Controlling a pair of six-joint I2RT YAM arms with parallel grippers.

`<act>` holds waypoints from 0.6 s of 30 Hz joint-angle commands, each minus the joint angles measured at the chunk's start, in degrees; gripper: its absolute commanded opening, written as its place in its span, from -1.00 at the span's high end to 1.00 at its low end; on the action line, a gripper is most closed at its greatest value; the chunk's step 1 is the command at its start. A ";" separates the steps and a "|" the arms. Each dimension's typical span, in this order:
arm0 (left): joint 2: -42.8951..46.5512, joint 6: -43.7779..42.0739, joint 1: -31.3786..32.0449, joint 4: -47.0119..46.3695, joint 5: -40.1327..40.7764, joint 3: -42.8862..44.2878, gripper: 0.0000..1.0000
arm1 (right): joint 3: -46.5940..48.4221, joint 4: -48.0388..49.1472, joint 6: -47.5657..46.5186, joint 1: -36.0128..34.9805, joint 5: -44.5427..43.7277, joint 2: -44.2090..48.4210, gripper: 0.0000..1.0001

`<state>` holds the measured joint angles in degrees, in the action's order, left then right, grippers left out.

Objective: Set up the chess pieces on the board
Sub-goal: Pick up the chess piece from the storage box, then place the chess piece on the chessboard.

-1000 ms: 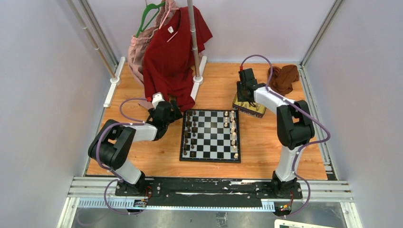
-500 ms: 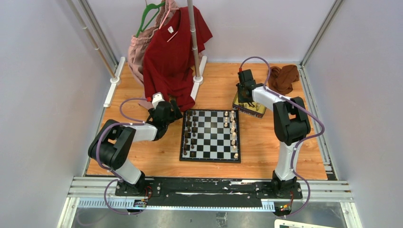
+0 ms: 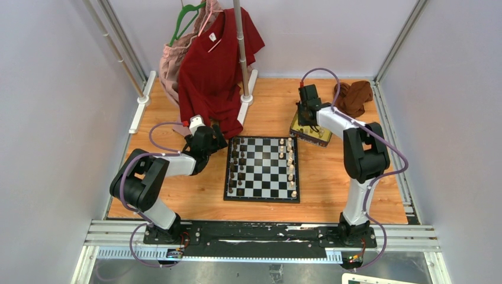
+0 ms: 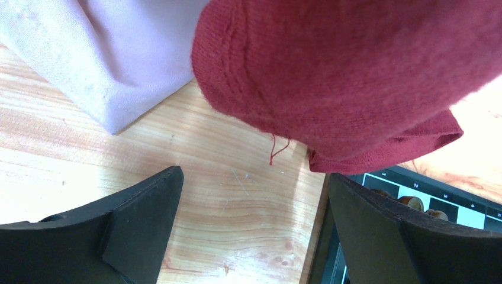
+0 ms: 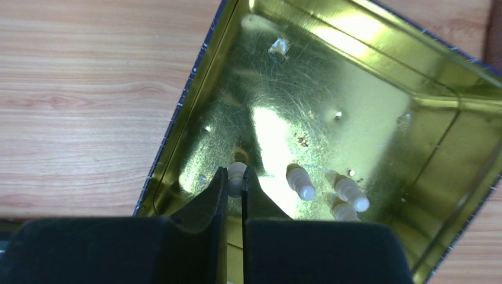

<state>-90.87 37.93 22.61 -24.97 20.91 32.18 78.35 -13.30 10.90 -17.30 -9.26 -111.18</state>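
1. Down inside the gold tin [image 5: 331, 77], toward the far right of the wooden surface [image 3: 331, 177], the right hand [image 5: 235, 177] has its fingers pressed almost together. It pinches a cream chess piece [image 5: 238, 170] between the tips.
2. Three loose cream pieces [image 5: 300, 182] lie on the tin's shiny floor, just to the right of the pinched one.
3. The tin sits near the far right corner of the chessboard [image 3: 262, 168], which lies flat at the middle of the surface.
4. On the board, dark pieces [image 3: 235, 168] stand along the left side and cream pieces [image 3: 290, 165] along the right side.
5. The left hand [image 4: 253, 180] is over bare wood by the board's far left corner, with its fingers spread wide and nothing between them.
6. A red shirt [image 4: 355, 71] and a pink garment [image 4: 118, 53] hang just ahead of that hand.
7. A brown cloth [image 3: 353, 97] lies crumpled at the far right corner of the surface, beyond the tin.
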 commanded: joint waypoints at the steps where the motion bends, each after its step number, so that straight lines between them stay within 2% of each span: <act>1: -0.45 -0.14 -0.46 2.91 1.24 -0.73 -1.00 | -0.08 1.33 -0.90 0.88 -1.77 5.67 1.00; 11: -0.29 -0.05 -0.46 2.91 1.23 -0.89 -1.00 | -2.49 1.17 -1.07 0.46 0.76 11.54 1.00; 18: 0.03 0.06 -0.46 2.91 1.16 -1.25 -1.00 | -7.98 -1.46 -2.25 -5.09 2.85 18.63 1.00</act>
<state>-90.85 37.95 22.61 -24.97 20.93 32.18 73.32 -12.36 10.09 -18.48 -7.97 -97.14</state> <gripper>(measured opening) 0.998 0.070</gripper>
